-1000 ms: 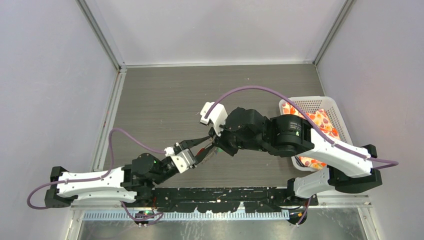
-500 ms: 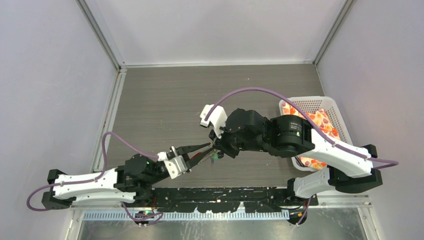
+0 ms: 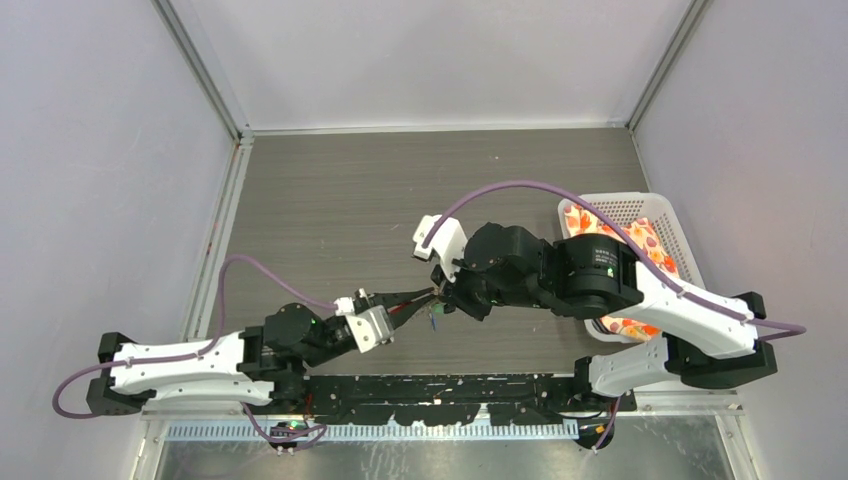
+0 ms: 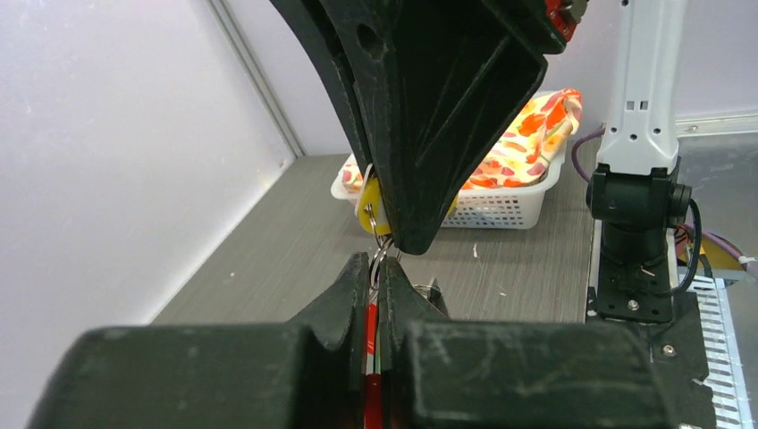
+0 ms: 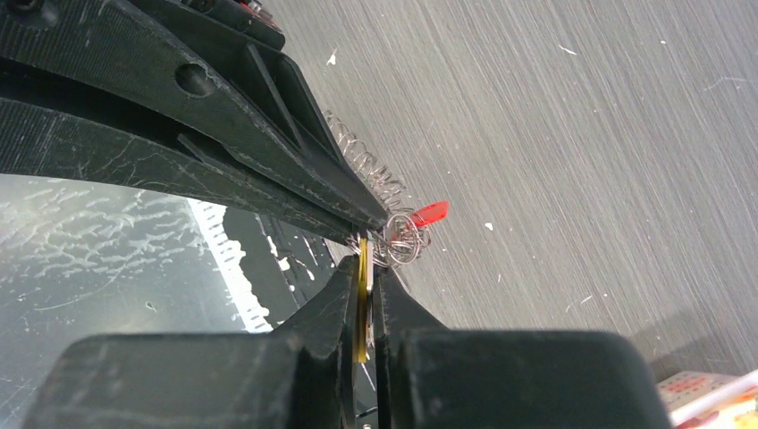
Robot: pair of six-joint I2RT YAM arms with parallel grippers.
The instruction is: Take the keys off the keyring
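Looking like a tug-of-war left of the basket (image 3: 612,197): left gripper (image 4: 376,273) clamps the keyring (image 5: 404,239) steady, right gripper (image 5: 365,268) pinches 1 yellow key (image 4: 366,213), presumably to work it off the coil.

Thin grey coiled metal keyring (image 5: 400,234) and yellow-tagged key (image 4: 366,210) sit between black left gripper (image 4: 375,268) and black right gripper (image 5: 365,268), over the grey wood-grain table's (image 3: 330,200) near middle; white plastic basket (image 3: 612,197) at right.

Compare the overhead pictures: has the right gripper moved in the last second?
Yes. The right gripper, shut on a yellow key, has shifted slightly rightward and toward the table's near edge.
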